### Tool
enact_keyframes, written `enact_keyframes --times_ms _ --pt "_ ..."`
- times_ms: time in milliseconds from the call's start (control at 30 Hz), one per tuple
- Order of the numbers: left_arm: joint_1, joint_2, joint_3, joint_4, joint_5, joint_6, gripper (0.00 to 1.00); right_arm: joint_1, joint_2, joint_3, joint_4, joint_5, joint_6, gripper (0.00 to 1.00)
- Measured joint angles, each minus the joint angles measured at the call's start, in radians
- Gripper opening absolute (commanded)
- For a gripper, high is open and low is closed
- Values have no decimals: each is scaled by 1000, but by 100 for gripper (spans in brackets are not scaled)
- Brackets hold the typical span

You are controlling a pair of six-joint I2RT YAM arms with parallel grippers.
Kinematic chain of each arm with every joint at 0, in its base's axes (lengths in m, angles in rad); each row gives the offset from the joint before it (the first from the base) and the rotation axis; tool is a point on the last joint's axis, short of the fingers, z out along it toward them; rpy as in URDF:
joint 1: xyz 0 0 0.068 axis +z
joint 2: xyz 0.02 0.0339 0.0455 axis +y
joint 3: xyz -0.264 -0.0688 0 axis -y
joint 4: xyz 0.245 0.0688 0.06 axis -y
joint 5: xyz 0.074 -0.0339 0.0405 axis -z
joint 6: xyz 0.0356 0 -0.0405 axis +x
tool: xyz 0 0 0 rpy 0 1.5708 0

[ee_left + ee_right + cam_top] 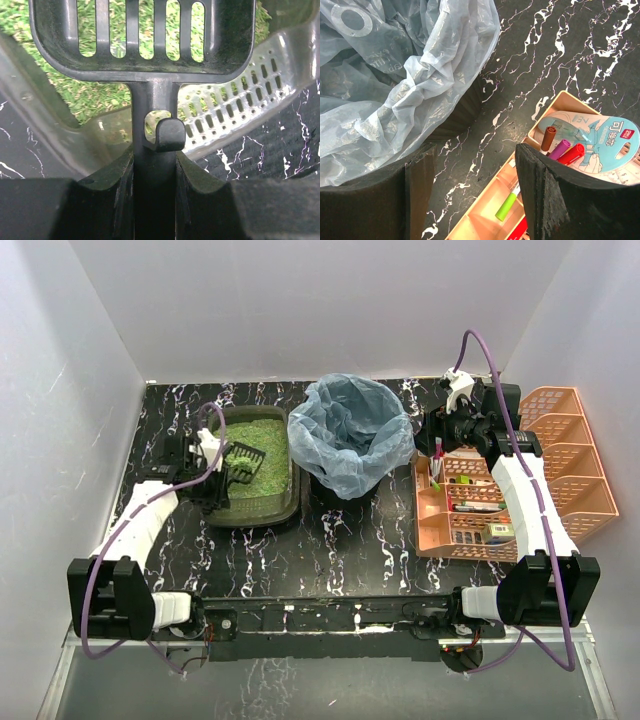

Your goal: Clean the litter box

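The left arm [150, 512] reaches forward from its base and bends down at the wrist. The left jaws are closed tight on the handle of a black scoop [152, 77], which sticks out straight ahead of them. The right arm [525, 500] stretches forward too, with its wrist turned left. The right jaws stand wide apart, pointing left towards the bin.

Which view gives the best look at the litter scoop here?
Left wrist: the scoop fills the frame, its slotted bowl sharp, its handle clamped in the left hand. Top external shows it small and dark above the litter box. Right wrist does not show it at all.
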Motion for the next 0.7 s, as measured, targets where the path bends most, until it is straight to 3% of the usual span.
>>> enact_keyframes --times_ms 700 --pt "19 0 -3 -6 21 14 0 0 0 0 0 0 0 69"
